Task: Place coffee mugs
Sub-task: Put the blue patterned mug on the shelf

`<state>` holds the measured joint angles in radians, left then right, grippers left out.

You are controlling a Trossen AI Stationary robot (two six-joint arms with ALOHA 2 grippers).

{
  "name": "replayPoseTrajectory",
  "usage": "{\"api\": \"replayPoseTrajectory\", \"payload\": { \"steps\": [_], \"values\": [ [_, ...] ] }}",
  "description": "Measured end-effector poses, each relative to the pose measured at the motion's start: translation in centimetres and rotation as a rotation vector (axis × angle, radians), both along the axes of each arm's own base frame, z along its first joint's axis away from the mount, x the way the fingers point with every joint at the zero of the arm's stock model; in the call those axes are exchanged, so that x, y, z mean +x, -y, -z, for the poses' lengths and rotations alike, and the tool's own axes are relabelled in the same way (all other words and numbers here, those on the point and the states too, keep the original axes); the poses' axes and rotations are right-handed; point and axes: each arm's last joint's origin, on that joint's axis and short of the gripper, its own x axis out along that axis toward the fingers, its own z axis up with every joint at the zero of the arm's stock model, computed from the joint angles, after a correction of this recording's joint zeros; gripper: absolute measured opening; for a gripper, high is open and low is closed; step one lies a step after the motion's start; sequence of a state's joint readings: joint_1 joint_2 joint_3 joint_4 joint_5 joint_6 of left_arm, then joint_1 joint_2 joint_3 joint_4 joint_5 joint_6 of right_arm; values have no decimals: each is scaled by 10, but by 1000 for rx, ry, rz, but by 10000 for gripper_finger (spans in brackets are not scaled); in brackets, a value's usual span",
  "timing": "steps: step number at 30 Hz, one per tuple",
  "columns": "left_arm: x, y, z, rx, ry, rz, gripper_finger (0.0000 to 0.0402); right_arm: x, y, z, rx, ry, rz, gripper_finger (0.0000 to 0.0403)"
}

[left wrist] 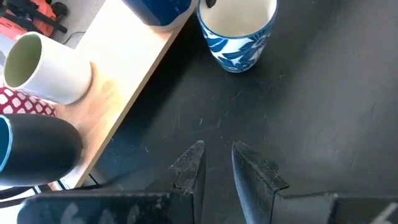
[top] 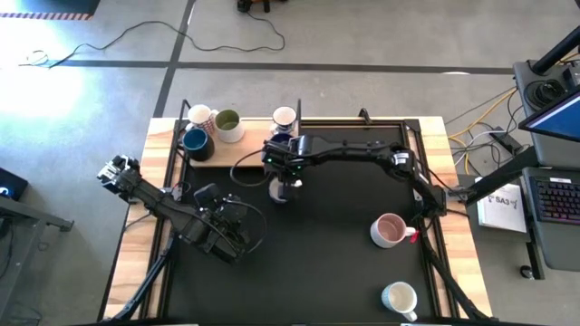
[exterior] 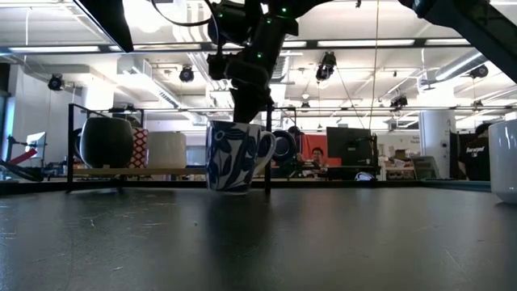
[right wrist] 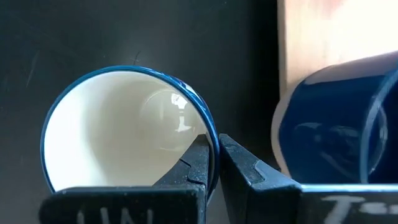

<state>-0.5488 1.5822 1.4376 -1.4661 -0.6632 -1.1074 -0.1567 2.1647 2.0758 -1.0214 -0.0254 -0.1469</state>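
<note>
Coffee mugs, small handled ceramic, several in view. Item in hand: white mug with blue leaf print and blue rim, near the middle of the tabletop, just off the wooden shelf board along the far edge. The right gripper holds it from above, jaws pinched on the rim wall, one finger inside and one outside; a rim pinch leaves the body free to stand flat. In the low view the mug's base appears to sit at or barely above the black mat; which one cannot be told.

Already on the shelf board toward the far left corner: a dark blue mug, a cream mug with olive-green inside, a red-and-white patterned mug. Another white mug and a dark blue mug stand nearer the board's right end, close beside the held one.

Unplaced: pink mug near the right edge, white mug toward the near right corner.

The left gripper waits near the left edge, jaws narrowly parted, empty, pointed at the printed mug.

Judgement: the printed mug is bound for the board's vacant middle.
</note>
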Motion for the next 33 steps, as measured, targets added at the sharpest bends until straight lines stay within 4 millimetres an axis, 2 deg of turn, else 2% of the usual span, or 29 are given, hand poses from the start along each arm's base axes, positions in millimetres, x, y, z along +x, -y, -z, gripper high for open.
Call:
{"api": "replayPoseTrajectory", "payload": {
  "steps": [13, 16, 21, 27, 33],
  "values": [
    [0, 0, 0, 0, -1, 0, 62, 1, -3, 1, 1, 3, -25, 16],
    [0, 0, 0, 0, -1, 0, 62, 1, -4, 1, 0, 5, -29, 38],
    [0, 0, 0, -1, -1, 0, 62, 1, -4, -1, 3, 10, -16, 96],
    [1, 0, 0, -9, 11, -2, 62, -7, -5, -25, 34, 6, 3, 141],
    [8, -4, 0, -21, 31, 6, 62, -25, -12, -54, 110, 24, -25, 152]
  ]
}}
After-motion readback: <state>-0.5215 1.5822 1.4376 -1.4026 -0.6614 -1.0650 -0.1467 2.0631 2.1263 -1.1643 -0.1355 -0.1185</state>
